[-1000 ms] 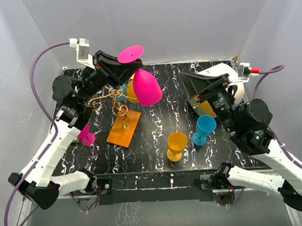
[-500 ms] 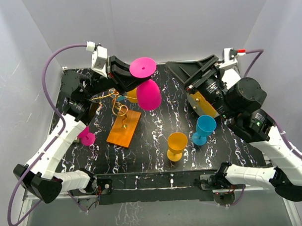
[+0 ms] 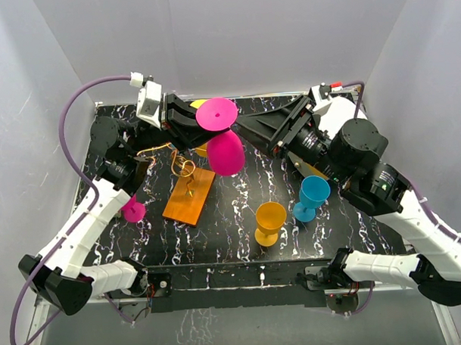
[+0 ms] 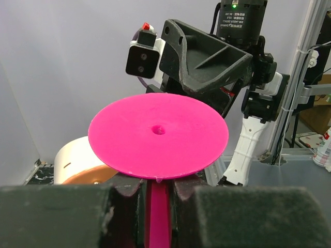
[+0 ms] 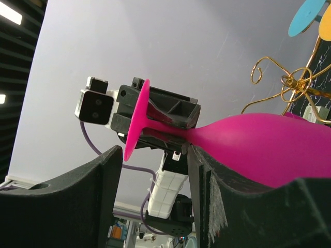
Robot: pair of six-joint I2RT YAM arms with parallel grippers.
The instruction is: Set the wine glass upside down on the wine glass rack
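Note:
My left gripper (image 3: 192, 122) is shut on the stem of a magenta wine glass (image 3: 224, 151) and holds it in the air, foot up and bowl down, just right of the gold wire rack (image 3: 182, 163) on its orange base (image 3: 189, 197). In the left wrist view the round foot (image 4: 158, 135) fills the middle, with the stem between my fingers (image 4: 124, 206). My right gripper (image 3: 243, 132) is open right beside the glass. In the right wrist view its open fingers (image 5: 77, 201) frame the stem and bowl (image 5: 269, 147), with the rack's scrolls (image 5: 289, 77) behind.
A small magenta glass (image 3: 132, 209) stands left of the rack. A yellow glass (image 3: 268, 221) and a blue glass (image 3: 313, 195) stand front right. Another yellow glass (image 3: 202, 146) hangs upside down on the rack. A white-and-orange drum (image 4: 83, 163) lies under the right arm.
My right arm has swung left and its open gripper has come up to the held glass. My left gripper has shifted the glass slightly right and turned it more upright.

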